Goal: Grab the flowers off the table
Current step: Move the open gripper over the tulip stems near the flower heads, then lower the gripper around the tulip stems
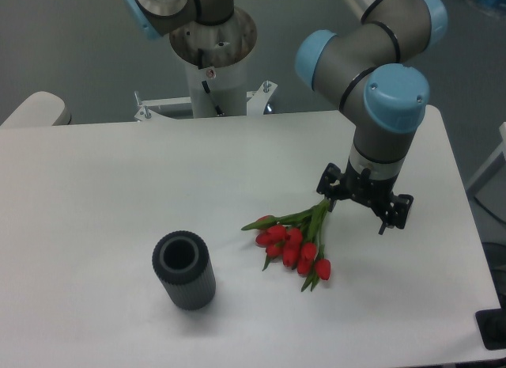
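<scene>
A dark grey ribbed cylinder (184,271) stood upright on the white table (95,194), well to the left of the flowers (294,243). The flowers lay flat on the table, red buds toward the cylinder, green stems running up and right. The gripper (365,206) hung over the stem ends, just right of the buds, its 2 fingers spread apart and holding nothing.

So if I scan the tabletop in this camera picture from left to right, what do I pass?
Dark grey ribbed cylinder → red flowers → the arm's black end effector, all over the white table.
</scene>
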